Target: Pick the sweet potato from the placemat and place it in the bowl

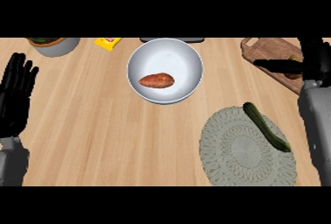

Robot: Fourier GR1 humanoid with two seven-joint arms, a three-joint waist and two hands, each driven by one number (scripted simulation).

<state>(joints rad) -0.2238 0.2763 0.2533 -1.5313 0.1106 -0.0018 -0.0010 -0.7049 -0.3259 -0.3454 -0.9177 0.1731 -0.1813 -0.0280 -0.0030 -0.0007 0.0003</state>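
- Head view: the sweet potato (157, 80) lies in the bowl (139, 54), near its middle. It is well apart from the placemat (239, 153), where only a cucumber (265, 127) lies.
- Our right hand (313, 57) hangs over the board (265, 46) at far right, fingers apart and holding nothing. The left hand (16, 94) rests open at the left edge.
- We judge the placing done. Any retreat should run wide of the bowl's rim and leave the cucumber unnudged.

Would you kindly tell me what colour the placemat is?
The placemat is grey-green, lace-patterned; head view.
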